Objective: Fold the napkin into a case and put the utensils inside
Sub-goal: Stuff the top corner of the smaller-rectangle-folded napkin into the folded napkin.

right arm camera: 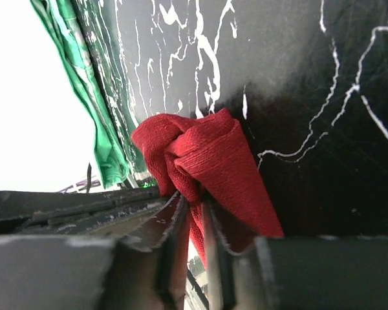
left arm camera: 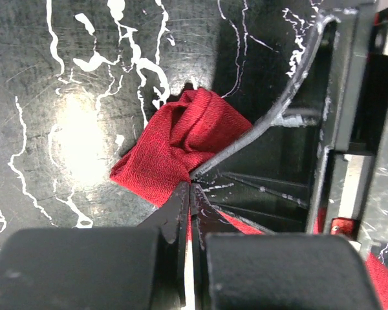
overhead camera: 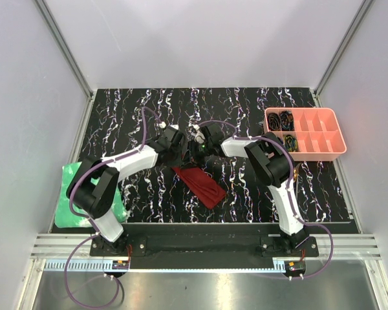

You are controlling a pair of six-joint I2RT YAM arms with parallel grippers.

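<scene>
The dark red napkin (overhead camera: 204,184) is bunched and held up at one end, and its other end trails down to the table toward the front. My left gripper (overhead camera: 178,157) is shut on a fold of it. In the left wrist view the napkin (left arm camera: 181,139) is pinched between the closed fingertips of the left gripper (left arm camera: 190,188). My right gripper (overhead camera: 198,154) sits right beside the left and is shut on the same bunch. In the right wrist view the red napkin (right arm camera: 210,155) runs between the fingers of the right gripper (right arm camera: 194,201). A gold glint (overhead camera: 297,170) shows behind the right arm; the utensils are otherwise hidden.
A pink compartment tray (overhead camera: 323,147) with dark coiled items stands at the back right. A bright green crinkled sheet (overhead camera: 74,194) lies at the table's left edge and also shows in the right wrist view (right arm camera: 84,84). Grey walls enclose the black marbled table (overhead camera: 246,106).
</scene>
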